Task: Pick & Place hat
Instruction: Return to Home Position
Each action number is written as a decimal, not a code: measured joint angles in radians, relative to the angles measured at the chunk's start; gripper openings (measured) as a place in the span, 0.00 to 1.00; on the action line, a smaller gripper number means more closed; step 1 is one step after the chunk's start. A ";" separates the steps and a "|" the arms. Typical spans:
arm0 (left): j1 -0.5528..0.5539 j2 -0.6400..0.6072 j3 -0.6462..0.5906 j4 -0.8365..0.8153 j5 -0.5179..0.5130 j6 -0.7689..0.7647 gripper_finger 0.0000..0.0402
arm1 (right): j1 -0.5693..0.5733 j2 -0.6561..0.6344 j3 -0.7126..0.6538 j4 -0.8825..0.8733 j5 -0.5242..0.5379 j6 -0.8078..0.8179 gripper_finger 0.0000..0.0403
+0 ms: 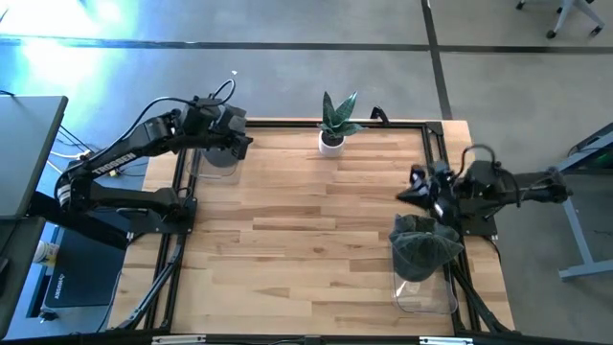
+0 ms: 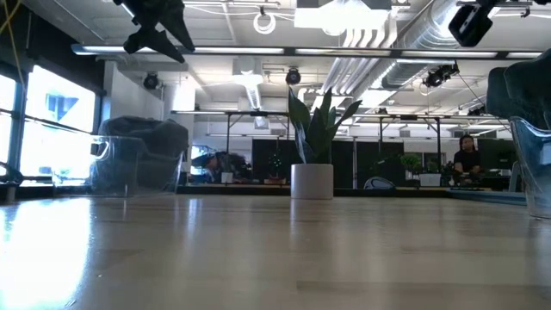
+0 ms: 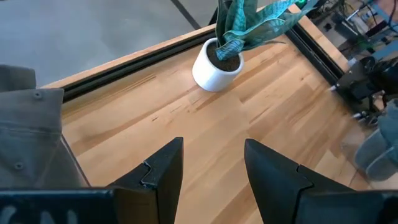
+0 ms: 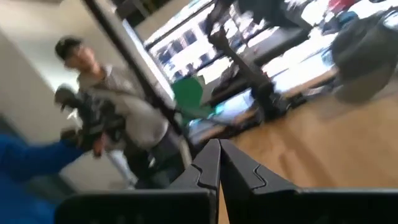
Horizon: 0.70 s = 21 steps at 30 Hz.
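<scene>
left pincer (image 3: 212, 146) is hanging released beside the gray cap (image 1: 220, 156), which is sitting in the left bin (image 2: 108, 172). plant (image 1: 333, 123) is standing on the tabletop (image 1: 306, 240). right pincer (image 4: 219, 148) is hovering clenched, empty, near the dark cap (image 1: 421, 246) in the right bin (image 1: 426, 297).

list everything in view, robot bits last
table: one, light wood, under everything
plant: one, green, white pot, back edge middle
left bin: one, clear, back-left corner
gray cap: at least one, gray, in left bin
right bin: one, clear, right edge
dark cap: one, dark, atop right bin
person: at least two, one in gray top, beyond table
left gripper: one, black, open, over left bin
right gripper: one, black, shut, behind right bin
</scene>
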 joint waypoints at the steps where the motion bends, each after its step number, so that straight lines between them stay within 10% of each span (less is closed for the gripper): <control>1: -0.004 0.000 0.000 0.000 -0.001 -0.012 0.41 | 0.033 0.000 -0.025 0.026 0.009 -0.006 0.00; 8: -0.006 0.000 0.000 0.001 -0.002 -0.070 0.41 | 0.176 -0.055 -0.231 0.277 0.171 -0.160 0.00; 21: -0.006 0.000 0.000 0.089 0.014 -0.095 0.41 | 0.045 -0.348 -0.434 0.351 0.162 -0.303 0.00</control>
